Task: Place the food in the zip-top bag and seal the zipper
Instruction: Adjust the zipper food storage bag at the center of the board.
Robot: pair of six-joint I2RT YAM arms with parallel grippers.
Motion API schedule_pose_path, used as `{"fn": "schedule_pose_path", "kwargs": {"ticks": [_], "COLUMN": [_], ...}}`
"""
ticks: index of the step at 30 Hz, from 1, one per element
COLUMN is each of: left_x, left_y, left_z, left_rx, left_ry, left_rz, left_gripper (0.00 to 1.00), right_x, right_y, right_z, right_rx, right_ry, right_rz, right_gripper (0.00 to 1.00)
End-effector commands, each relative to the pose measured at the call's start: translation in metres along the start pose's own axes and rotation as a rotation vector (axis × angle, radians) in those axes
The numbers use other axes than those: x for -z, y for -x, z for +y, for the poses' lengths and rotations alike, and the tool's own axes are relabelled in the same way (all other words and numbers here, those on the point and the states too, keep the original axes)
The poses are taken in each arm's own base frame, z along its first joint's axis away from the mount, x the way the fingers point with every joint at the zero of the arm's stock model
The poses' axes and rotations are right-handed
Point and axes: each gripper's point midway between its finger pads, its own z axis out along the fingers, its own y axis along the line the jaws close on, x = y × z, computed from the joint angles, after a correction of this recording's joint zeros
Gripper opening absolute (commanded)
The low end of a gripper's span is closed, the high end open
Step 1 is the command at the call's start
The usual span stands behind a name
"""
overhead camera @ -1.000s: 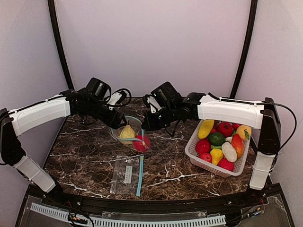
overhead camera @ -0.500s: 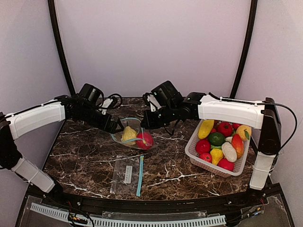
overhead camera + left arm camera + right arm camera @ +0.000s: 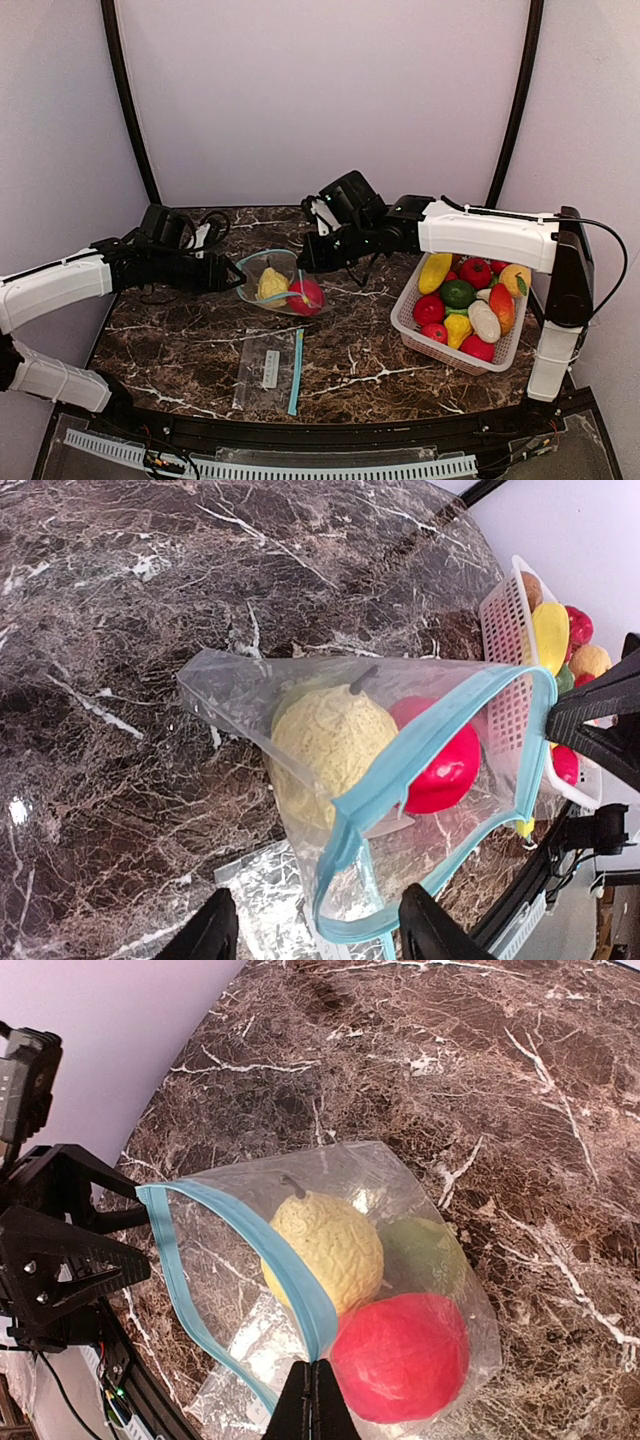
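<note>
Bag [image 3: 220, 1250] holds a yellow fruit [image 3: 325, 1245] and a red fruit [image 3: 400, 1355]. Right pincer [image 3: 310, 1400] clamps its blue zipper [image 3: 290, 1280]; left pincer [image 3: 320, 920] gapes wide nearby.

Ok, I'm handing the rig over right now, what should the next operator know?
Right claw shut on the zip-top bag at its blue zipper edge.
Left claw open beside the bag's mouth, gripping nothing.
In the bag: a yellow fruit, a red fruit, a green one. Zipper unsealed.
More food sits in the white basket on the right; a second bag lies flat near the front.
To do: load the rest, seal the zipper.
</note>
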Motion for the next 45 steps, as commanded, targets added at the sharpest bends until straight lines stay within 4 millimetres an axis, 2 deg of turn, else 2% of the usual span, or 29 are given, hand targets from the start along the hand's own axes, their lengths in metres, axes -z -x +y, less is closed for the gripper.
{"fn": "schedule_pose_path", "kwargs": {"ticks": [1,5,9,14,17,18,20,23,25,27,32,35,38,40,43,45], "left_x": [-0.008,-0.017,-0.02,-0.02,-0.019,-0.018,-0.013,0.003,0.011,0.01,-0.02,-0.028,-0.024,-0.019,-0.023,-0.03], "left_y": [-0.001,-0.001,0.0,-0.005,-0.006,-0.005,0.002,0.025,0.033,0.033,0.013,0.012,0.02,0.028,0.023,0.015], "left_z": [-0.005,-0.009,-0.011,-0.009,-0.01,-0.013,-0.027,-0.053,-0.062,-0.061,-0.039,-0.036,-0.039,-0.044,-0.04,-0.034], "left_rx": [0.055,0.077,0.086,0.089,0.088,0.086,0.077,0.062,0.046,0.03,0.031,0.008,-0.019,-0.034,-0.034,-0.029], "left_ry": [-0.056,-0.095,-0.107,-0.101,-0.104,-0.118,-0.168,-0.248,-0.272,-0.257,-0.2,-0.192,-0.183,-0.19,-0.185,-0.174], "left_rz": [0.006,0.023,0.035,0.048,0.053,0.058,0.06,0.028,0.015,0.021,0.119,0.15,0.141,0.121,0.141,0.173], "left_gripper": [0.53,0.42,0.2,0.19,0.03,0.02,0.01,0.01,0.01,0.01,0.01,0.01,0.01,0.01,0.01,0.01], "right_x": [0.007,0.005,0.004,0.008,0.012,0.014,0.023,0.04,0.046,0.045,0.026,0.019,0.025,0.036,0.05,0.048], "right_y": [0.016,0.016,0.017,0.019,0.021,0.023,0.028,0.035,0.035,0.031,0.013,0.006,0.009,0.014,0.019,0.015], "right_z": [0.011,0.013,0.014,0.013,0.013,0.015,0.015,0.014,0.01,0.002,-0.017,-0.022,-0.018,-0.008,0.005,0.001], "right_rx": [0.008,0.007,0.005,0.005,0.012,0.016,0.025,0.041,0.043,0.034,-0.001,-0.004,0.001,0.016,0.038,0.043], "right_ry": [0.045,0.055,0.06,0.053,0.051,0.051,0.04,0.015,-0.003,-0.022,-0.045,-0.057,-0.046,-0.011,0.051,0.036], "right_rz": [-0.061,-0.059,-0.061,-0.072,-0.079,-0.084,-0.098,-0.133,-0.145,-0.138,-0.074,-0.044,-0.049,-0.069,-0.101,-0.095], "right_gripper": [0.0,0.0,0.0,0.0,0.0,0.0,0.0,0.0,0.0,0.0,0.0,0.0,0.0,0.0,0.0,0.0]}}
